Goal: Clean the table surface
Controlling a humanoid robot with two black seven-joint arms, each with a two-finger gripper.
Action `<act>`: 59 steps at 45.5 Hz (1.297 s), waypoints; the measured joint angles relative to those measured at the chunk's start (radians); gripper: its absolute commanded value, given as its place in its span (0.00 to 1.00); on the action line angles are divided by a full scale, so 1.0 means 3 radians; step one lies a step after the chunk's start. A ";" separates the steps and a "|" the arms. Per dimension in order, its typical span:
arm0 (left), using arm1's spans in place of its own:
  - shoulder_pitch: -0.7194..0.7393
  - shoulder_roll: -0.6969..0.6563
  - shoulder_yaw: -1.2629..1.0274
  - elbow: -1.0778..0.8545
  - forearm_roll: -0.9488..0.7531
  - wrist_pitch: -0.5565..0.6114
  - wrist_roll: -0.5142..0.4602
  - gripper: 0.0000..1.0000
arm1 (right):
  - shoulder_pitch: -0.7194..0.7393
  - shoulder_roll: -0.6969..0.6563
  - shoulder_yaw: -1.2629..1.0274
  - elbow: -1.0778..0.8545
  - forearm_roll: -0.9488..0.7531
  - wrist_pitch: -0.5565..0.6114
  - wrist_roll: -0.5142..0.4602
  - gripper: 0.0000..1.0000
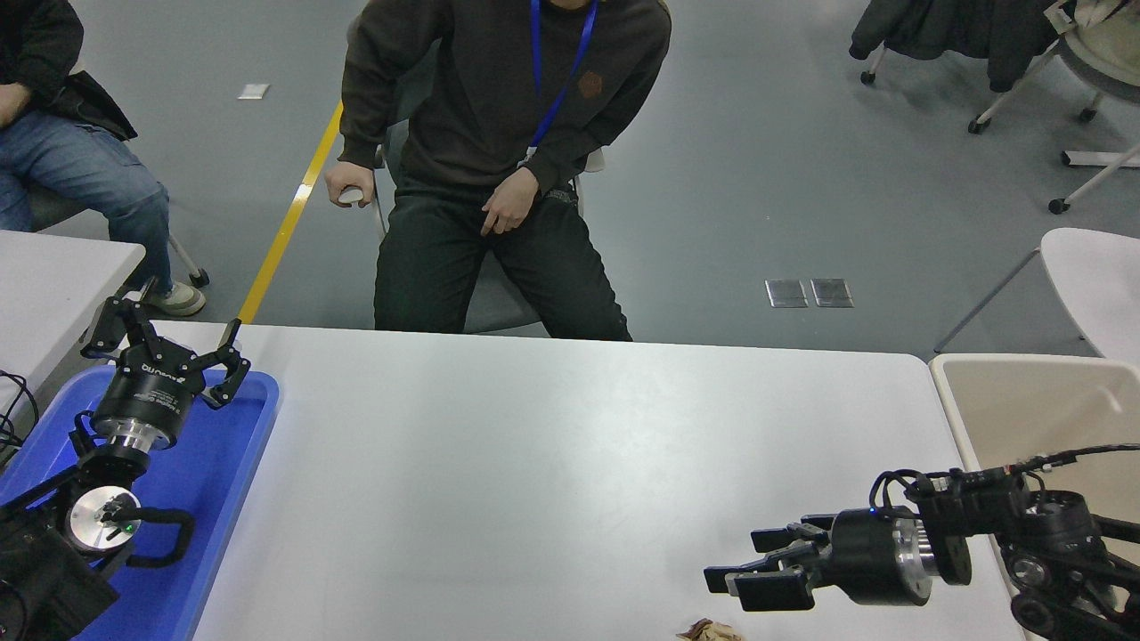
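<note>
The table surface [552, 445] is a wide white-grey top filling the lower half of the head view. A small crumpled brown scrap [710, 631] lies at its near edge, partly cut off by the picture's bottom. My right gripper [744, 565] is open, low over the table at the lower right, its fingers pointing left, just above and right of the scrap. My left gripper [167, 343] is open and parked over the blue tray [227, 463] at the lower left.
A beige bin [1024, 401] stands at the table's right end. A person sits on a chair at the far side, hands off the table. A second person sits at the top left by a smaller white table [53, 267].
</note>
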 measured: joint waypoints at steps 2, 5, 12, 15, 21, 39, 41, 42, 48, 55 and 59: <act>0.0000 0.0000 0.0000 0.0000 0.0000 0.0000 0.0000 1.00 | 0.0023 0.0016 -0.0077 -0.0008 -0.0085 -0.0036 0.0012 0.99; 0.0000 0.0000 0.0000 0.0000 0.0000 0.0000 0.0000 1.00 | 0.0046 0.0037 -0.0167 -0.0015 -0.0189 -0.0080 0.0023 0.99; 0.0000 0.0000 0.0000 0.0000 0.0000 0.0000 0.0000 1.00 | 0.0084 0.0136 -0.0366 -0.0072 -0.0427 -0.0191 0.0044 0.99; 0.0000 0.0000 0.0000 0.0000 0.0000 0.0000 -0.0001 1.00 | 0.0095 0.0191 -0.0428 -0.0111 -0.0505 -0.0235 0.0049 0.99; 0.0000 0.0000 0.0000 0.0000 0.0000 0.0000 -0.0002 1.00 | 0.0111 0.0301 -0.0510 -0.0201 -0.0620 -0.0308 0.0055 0.99; 0.0000 0.0000 0.0000 0.0000 0.0000 0.0000 -0.0001 1.00 | 0.0153 0.0454 -0.0826 -0.0478 -0.0843 -0.0791 0.0086 0.99; 0.0000 0.0000 0.0000 0.0000 0.0000 0.0000 -0.0001 1.00 | 0.0162 0.0458 -0.0887 -0.0496 -0.0870 -0.0860 0.0090 0.99; 0.0000 0.0000 0.0000 0.0000 0.0000 0.0000 -0.0001 1.00 | 0.0166 0.0460 -0.0932 -0.0507 -0.0887 -0.0908 0.0095 0.99; 0.0000 0.0000 0.0000 0.0000 0.0000 0.0000 -0.0001 1.00 | 0.0176 0.0472 -0.1111 -0.0542 -0.0971 -0.1092 0.0127 0.99; 0.0000 0.0000 0.0000 0.0000 0.0000 0.0000 -0.0001 1.00 | 0.0174 0.0514 -0.1233 -0.0645 -0.1059 -0.1312 0.0151 0.99; 0.0000 0.0000 0.0000 0.0000 0.0000 0.0000 -0.0001 1.00 | 0.0178 0.0560 -0.1276 -0.0706 -0.1092 -0.1414 0.0160 0.99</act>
